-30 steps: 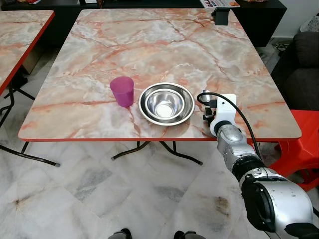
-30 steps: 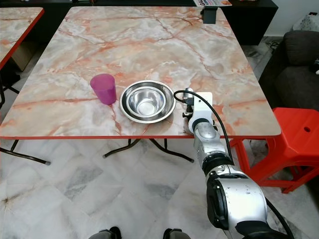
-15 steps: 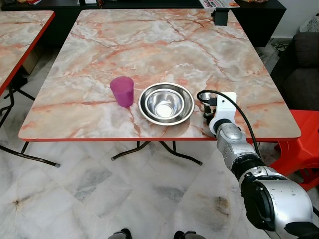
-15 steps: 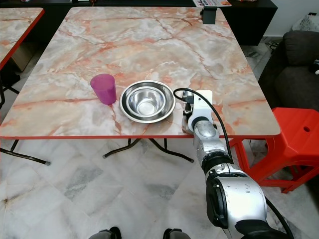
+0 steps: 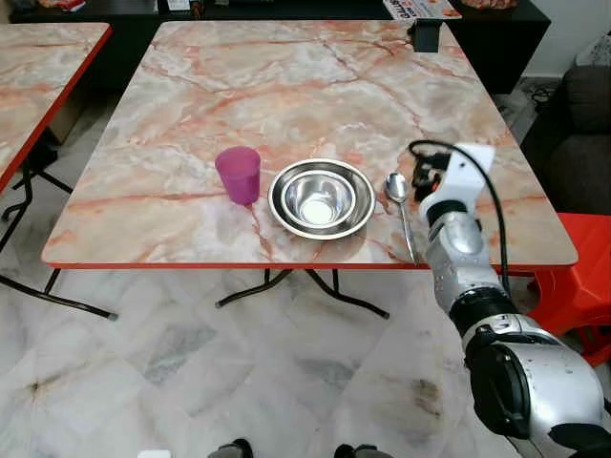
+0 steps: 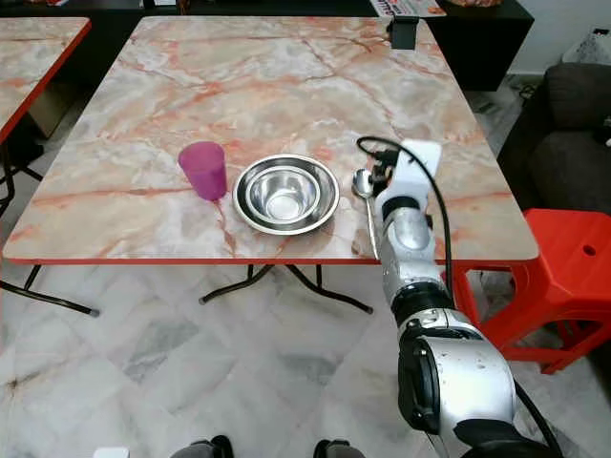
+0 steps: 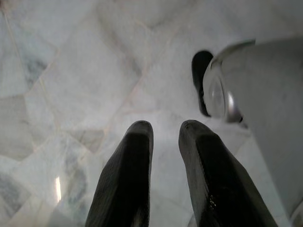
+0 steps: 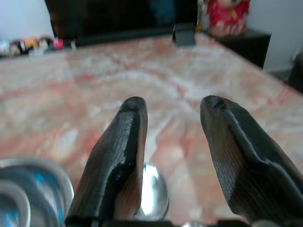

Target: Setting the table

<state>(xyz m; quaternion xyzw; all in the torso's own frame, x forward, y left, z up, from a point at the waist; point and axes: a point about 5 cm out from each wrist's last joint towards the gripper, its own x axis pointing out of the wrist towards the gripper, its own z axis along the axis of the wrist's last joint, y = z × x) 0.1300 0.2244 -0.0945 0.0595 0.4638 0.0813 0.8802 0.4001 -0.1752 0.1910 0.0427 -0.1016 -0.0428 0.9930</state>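
Note:
A steel bowl [image 5: 321, 197] stands near the front edge of the marble table [image 5: 286, 95], with a purple cup [image 5: 239, 175] to its left. A metal spoon [image 5: 402, 208] lies flat on the table just right of the bowl, handle toward the front edge. My right gripper [image 8: 173, 118] hovers open just above and right of the spoon's head [image 8: 152, 194], nothing between its fingers. The right arm [image 5: 458, 258] reaches up from the lower right. My left gripper [image 7: 163, 137] hangs idle over the floor, its fingers a little apart and empty.
A red plastic stool [image 5: 582, 277] stands right of the table beside a dark sofa [image 5: 573, 134]. A second marble table [image 5: 38, 67] sits at the left. A dark card holder [image 5: 426, 34] stands at the table's far edge. White marble floor lies in front.
The right gripper has lifted off the table and pulled back to the right, leaving the spoon lying beside the bowl. The camera shifted slightly.

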